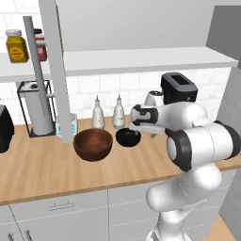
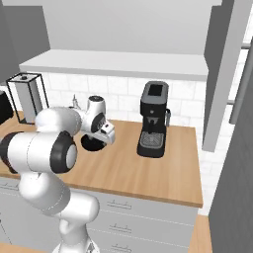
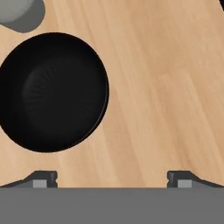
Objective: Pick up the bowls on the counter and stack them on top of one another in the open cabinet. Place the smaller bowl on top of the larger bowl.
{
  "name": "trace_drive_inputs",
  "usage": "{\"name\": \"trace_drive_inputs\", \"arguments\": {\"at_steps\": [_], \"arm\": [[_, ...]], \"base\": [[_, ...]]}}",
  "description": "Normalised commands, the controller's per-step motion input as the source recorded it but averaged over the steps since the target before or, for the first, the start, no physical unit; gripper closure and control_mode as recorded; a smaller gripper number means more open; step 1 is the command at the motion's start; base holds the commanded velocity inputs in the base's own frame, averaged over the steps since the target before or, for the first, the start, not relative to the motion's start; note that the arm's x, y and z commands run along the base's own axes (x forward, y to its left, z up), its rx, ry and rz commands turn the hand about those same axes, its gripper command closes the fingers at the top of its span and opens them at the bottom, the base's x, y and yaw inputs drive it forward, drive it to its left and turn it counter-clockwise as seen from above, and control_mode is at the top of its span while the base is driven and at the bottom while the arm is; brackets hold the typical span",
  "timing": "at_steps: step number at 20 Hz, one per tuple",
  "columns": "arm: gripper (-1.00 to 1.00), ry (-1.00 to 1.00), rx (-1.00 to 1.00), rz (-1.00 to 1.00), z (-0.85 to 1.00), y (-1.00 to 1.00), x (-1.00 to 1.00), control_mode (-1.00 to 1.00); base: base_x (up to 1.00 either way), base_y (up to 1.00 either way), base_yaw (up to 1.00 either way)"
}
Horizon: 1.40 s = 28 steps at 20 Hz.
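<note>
The small glossy black round bowl sits on the light-tan wooden worktop, off to the left of the end effector, whose fingers are spread wide, holding nothing.

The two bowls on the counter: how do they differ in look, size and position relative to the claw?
The larger bowl is dark reddish-brown wood; the smaller bowl is glossy black. The brown one is wider and deeper. The black bowl lies close under the open claw, off to one side of its fingers in the hand view; the brown bowl sits further left. Both are round, upright, empty, and rest on the counter, not in the cabinet.
</note>
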Motion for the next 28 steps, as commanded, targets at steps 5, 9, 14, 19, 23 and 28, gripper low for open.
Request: {"name": "trace_drive_inputs", "arguments": {"at_steps": [5, 9, 14, 19, 23, 28], "arm": [[-1.0, 0.06, 0.0, -0.01, -0.41, 0.0, 0.26, -1.0], [-1.0, 0.02, 0.0, 0.0, -0.4, 0.0, 0.16, -1.0], [-1.0, 0.0, 0.0, 0.0, -0.1, 0.0, 0.07, -1.0], [-1.0, 0.0, 0.0, 0.0, -0.11, 0.01, 0.13, -1.0], [-1.0, 0.0, 0.0, 0.0, -0.14, 0.13, 0.14, -1.0], [-1.0, 0.0, 0.0, 0.0, -0.25, 0.09, 0.1, -1.0]], "base": [[0.0, 0.0, 0.0], [0.0, 0.0, 0.0], [0.0, 0.0, 0.0], [0.0, 0.0, 0.0], [0.0, 0.0, 0.0], [0.0, 0.0, 0.0]]}}
